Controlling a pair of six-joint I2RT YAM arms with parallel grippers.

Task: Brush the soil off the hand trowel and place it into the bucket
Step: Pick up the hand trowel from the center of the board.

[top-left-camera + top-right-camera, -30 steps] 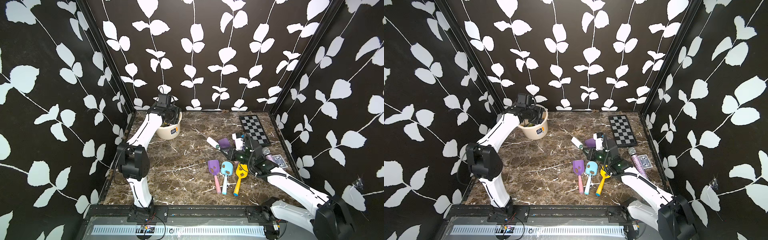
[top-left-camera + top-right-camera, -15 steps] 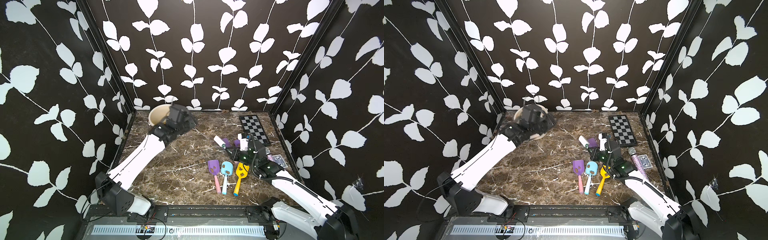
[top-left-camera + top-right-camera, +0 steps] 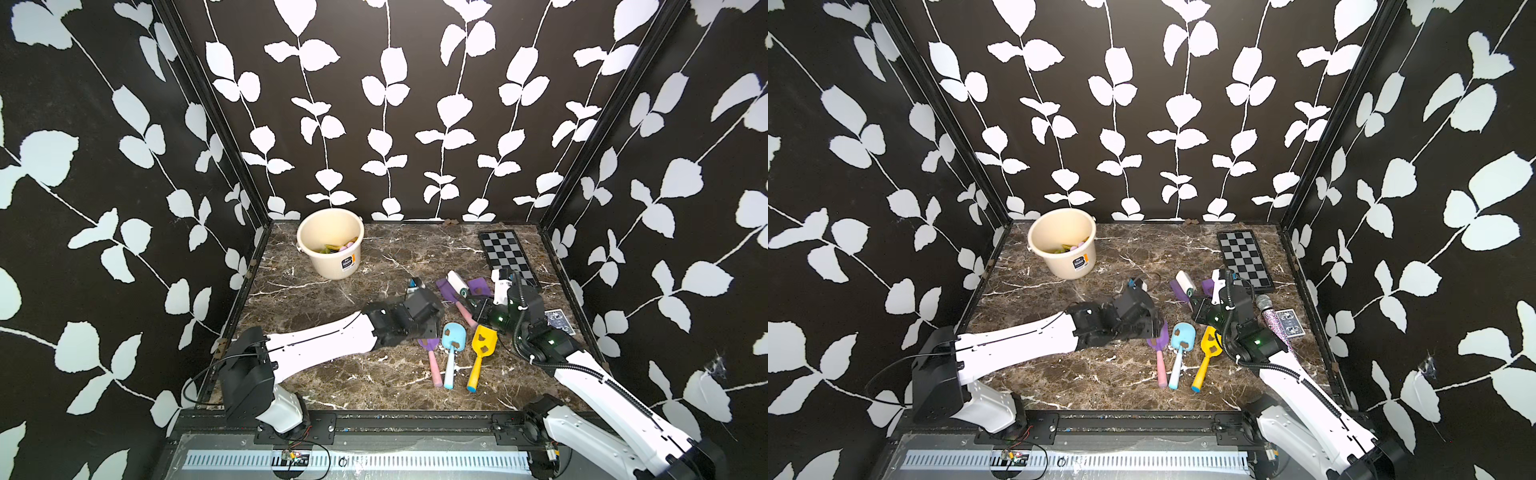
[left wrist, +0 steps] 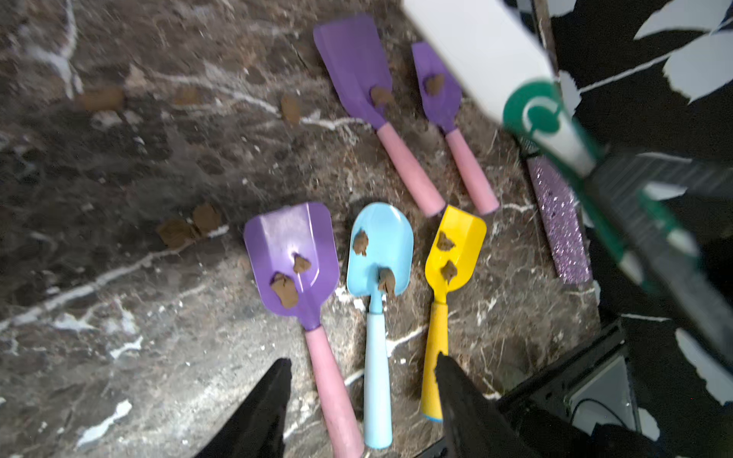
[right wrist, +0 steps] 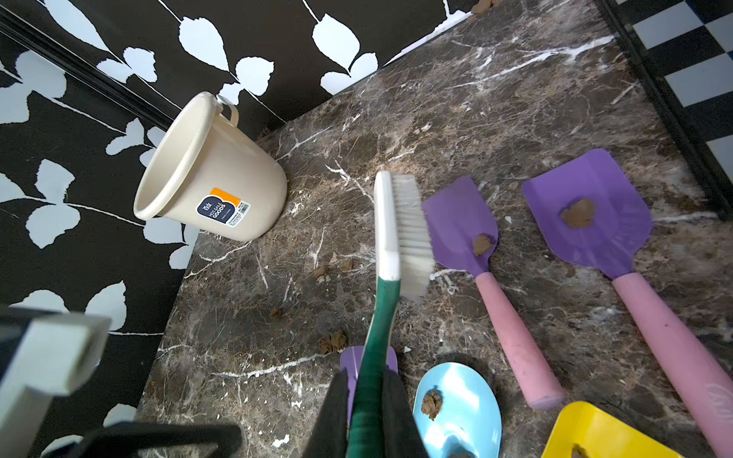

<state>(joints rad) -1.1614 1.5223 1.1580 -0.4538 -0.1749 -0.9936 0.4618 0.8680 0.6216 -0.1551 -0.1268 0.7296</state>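
Three hand trowels lie side by side near the front: purple (image 4: 291,253), light blue (image 4: 380,248) and yellow (image 4: 456,248). Brown soil (image 4: 284,291) clumps sit on each blade. My left gripper (image 4: 363,360) hangs open over their handles and grips nothing; in both top views it covers part of the purple trowel (image 3: 428,344). My right gripper (image 5: 367,376) is shut on the green handle of a white brush (image 5: 400,230), held above the table beside the trowels. The cream bucket (image 3: 330,243) stands at the back left.
Two more purple trowels (image 5: 460,222) (image 5: 587,214) with soil lie behind the brush. Loose soil clumps (image 4: 174,234) dot the marble. A chessboard (image 3: 505,251), a glittery microphone (image 3: 1273,318) and a card deck (image 3: 1289,328) lie at the right. Trowel handles show inside the bucket.
My left arm has swung from the bucket across the table to the three front trowels. The right gripper has kept the brush and moved a little to the right.
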